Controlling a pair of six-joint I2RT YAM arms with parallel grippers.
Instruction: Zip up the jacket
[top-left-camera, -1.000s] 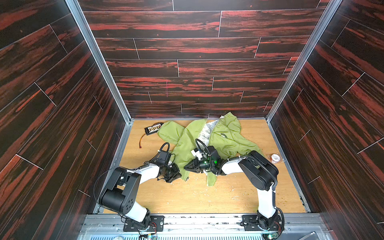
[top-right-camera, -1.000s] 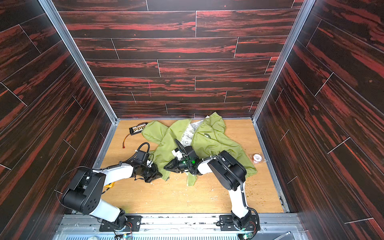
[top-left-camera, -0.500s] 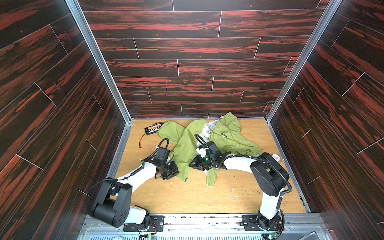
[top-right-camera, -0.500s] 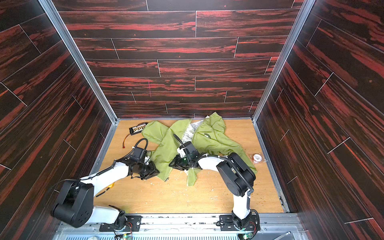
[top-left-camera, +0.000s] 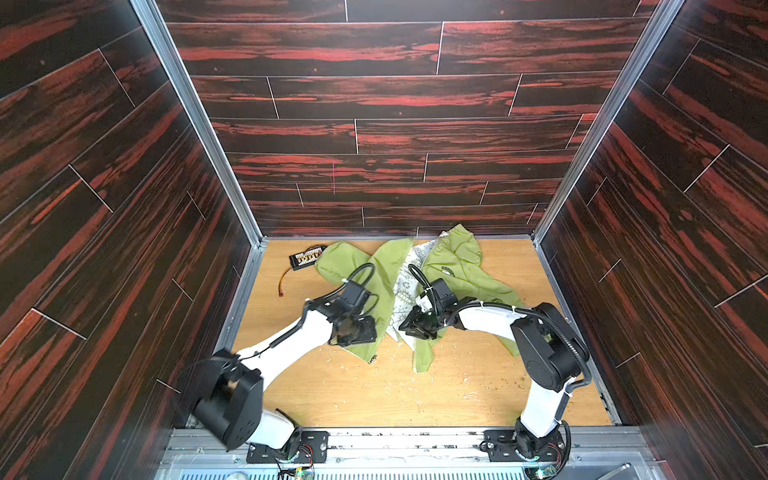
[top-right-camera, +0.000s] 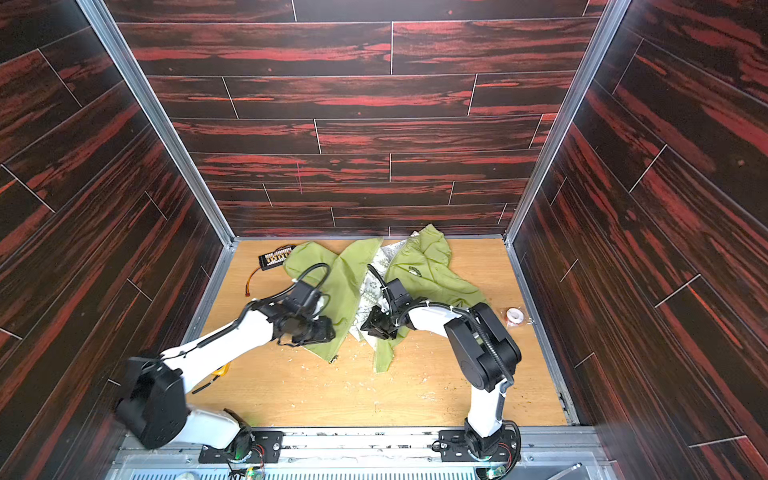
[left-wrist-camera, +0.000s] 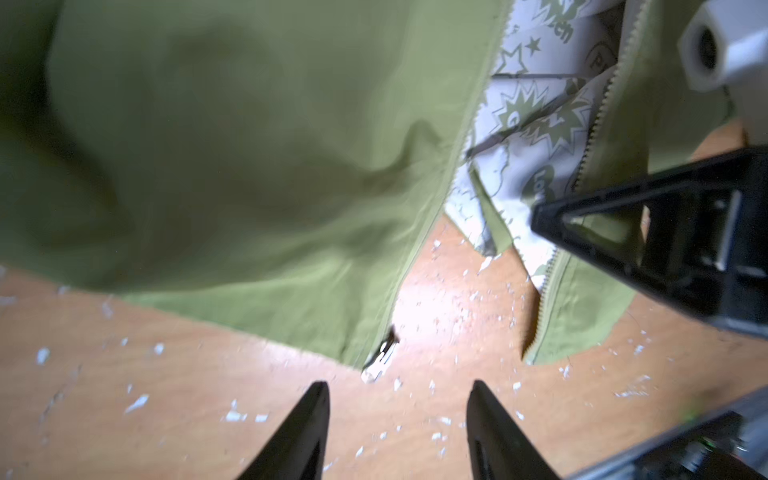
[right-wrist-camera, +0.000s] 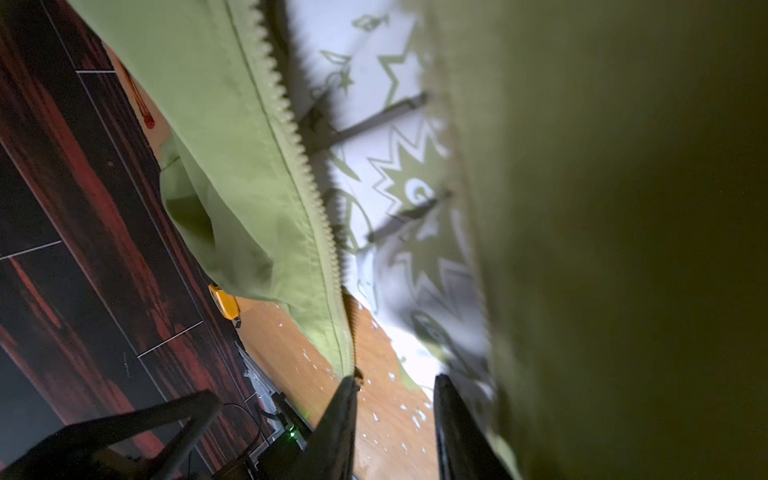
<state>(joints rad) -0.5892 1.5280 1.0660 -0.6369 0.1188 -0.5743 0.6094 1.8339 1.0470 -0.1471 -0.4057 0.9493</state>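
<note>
A: Checking progress: is the jacket (top-left-camera: 384, 278) zipped?
B: No. It lies open on the table (top-left-camera: 374, 395), lining (top-left-camera: 405, 286) showing. The slider (left-wrist-camera: 380, 357) sits unjoined at one panel's bottom corner.
A: Grippers?
B: Left gripper (left-wrist-camera: 397, 390): fingers spread, empty, near the slider. Right gripper (right-wrist-camera: 395, 378): fingers apart, nothing between. All the zipping is left.

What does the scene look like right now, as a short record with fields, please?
jacket: lying open on the table, zipper unfastened, printed lining showing
zipper slider: at the hem corner of one front edge
left gripper: open, empty, just short of the slider
right gripper: open, low over the other front edge
also on the table: black board with wires, tape roll
</note>
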